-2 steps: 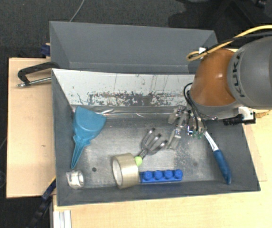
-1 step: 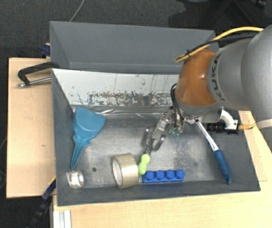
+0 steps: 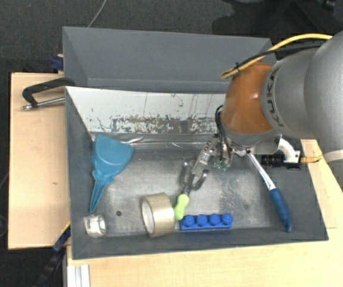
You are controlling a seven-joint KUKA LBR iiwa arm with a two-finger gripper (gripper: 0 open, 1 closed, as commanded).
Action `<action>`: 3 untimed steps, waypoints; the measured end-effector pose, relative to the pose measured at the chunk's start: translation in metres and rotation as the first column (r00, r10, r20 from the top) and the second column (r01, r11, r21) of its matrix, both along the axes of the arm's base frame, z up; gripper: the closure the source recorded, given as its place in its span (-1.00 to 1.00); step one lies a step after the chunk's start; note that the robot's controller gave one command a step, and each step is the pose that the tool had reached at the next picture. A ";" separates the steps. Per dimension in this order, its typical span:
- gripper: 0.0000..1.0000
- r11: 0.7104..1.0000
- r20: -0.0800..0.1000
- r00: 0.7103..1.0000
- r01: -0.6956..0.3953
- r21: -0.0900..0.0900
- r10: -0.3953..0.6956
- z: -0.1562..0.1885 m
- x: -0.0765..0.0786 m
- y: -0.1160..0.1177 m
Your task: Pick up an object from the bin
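A small lime-green piece point(image 3: 181, 205), oblong and rounded, lies on the floor of the bin point(image 3: 237, 193) near its 6 o'clock wall, long axis pointing toward 1 o'clock, touching the tape roll point(image 3: 157, 215) at its 9 o'clock and the blue studded block point(image 3: 206, 221) at its 4 o'clock.

Hidden and cut off
My arm point(image 3: 321, 82) runs off the right edge; my wrist point(image 3: 249, 103) covers the top end of the blue-handled tool point(image 3: 279, 207).
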State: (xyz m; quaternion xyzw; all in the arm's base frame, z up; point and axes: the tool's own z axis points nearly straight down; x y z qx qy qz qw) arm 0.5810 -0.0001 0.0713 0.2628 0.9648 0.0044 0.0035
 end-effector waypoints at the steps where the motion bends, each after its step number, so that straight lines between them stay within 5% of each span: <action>1: 1.00 1.000 -0.003 1.000 0.000 0.000 0.000 0.003 -0.001 0.000; 2: 1.00 1.000 -0.009 1.000 0.001 0.001 -0.001 0.031 -0.003 0.000; 3: 1.00 1.000 0.005 1.000 0.000 0.001 0.000 0.055 0.001 0.000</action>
